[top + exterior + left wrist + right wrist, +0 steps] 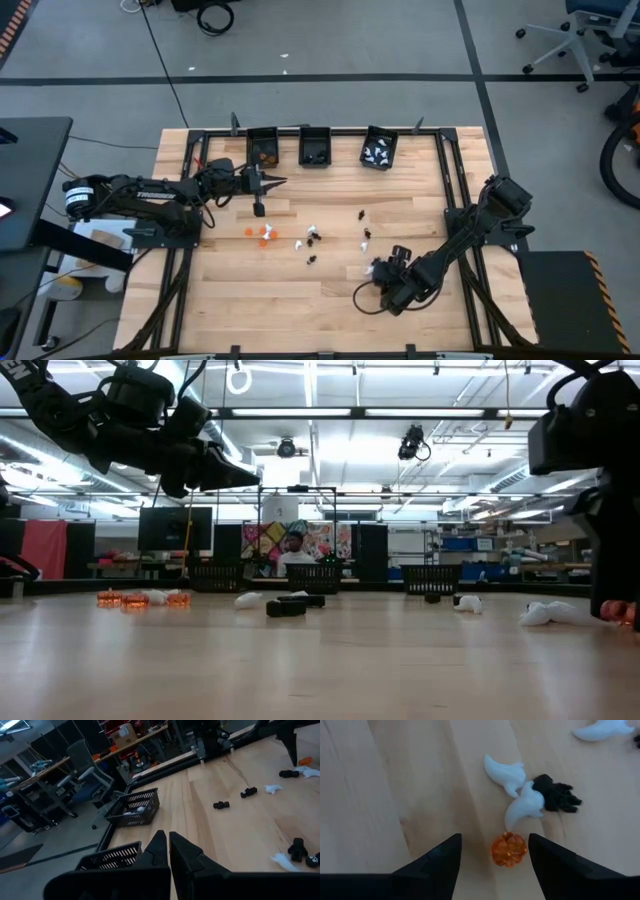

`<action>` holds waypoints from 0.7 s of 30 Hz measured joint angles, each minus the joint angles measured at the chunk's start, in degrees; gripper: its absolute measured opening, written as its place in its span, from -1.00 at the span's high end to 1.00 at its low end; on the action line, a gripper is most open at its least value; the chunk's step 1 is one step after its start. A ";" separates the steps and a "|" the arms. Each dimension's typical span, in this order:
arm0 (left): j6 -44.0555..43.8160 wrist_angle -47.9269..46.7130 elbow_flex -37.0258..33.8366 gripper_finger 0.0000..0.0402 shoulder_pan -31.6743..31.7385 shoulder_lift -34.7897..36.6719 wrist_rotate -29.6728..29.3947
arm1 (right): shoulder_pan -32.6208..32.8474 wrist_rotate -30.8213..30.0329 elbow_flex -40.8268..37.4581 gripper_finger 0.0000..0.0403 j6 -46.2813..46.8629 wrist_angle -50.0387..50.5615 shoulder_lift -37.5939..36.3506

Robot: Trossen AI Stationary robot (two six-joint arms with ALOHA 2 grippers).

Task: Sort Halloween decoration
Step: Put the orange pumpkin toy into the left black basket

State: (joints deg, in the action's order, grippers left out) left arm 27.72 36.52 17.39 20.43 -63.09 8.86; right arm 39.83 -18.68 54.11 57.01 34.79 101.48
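Note:
The Halloween decoration lies scattered at mid table: orange pumpkins, white ghosts and black pieces. My right gripper is low over the table, open. In the right wrist view its fingers stand on either side of one orange pumpkin without touching it. Two white ghosts and a black spider lie just beyond. My left gripper is shut and raised above the table, near the bins; I see nothing between its fingers.
Three small black bins stand along the far edge: one with orange pieces, one with black pieces, one with white pieces. A black frame borders the table. Bare wood lies toward the near edge. A person sits in the room behind.

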 joint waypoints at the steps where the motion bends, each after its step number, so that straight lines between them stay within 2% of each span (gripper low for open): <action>1: 0.14 0.04 0.00 1.00 0.00 0.02 0.00 | 0.00 0.00 0.00 -0.15 -0.04 0.26 -0.07; 8: 0.15 0.08 0.00 1.00 0.00 0.00 0.00 | 0.00 0.53 0.00 0.03 -0.10 1.22 -0.12; 17: 0.14 0.17 0.00 1.00 0.00 0.01 0.00 | -0.02 0.31 -0.04 0.39 -0.12 1.24 -0.12; 21: 0.14 0.17 0.00 1.00 0.00 0.02 0.00 | -0.04 -1.15 -0.12 0.49 0.00 1.57 -0.10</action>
State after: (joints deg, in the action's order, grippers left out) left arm 27.86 36.69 17.39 20.43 -63.07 8.86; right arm 39.79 -19.82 53.98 57.01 36.36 101.38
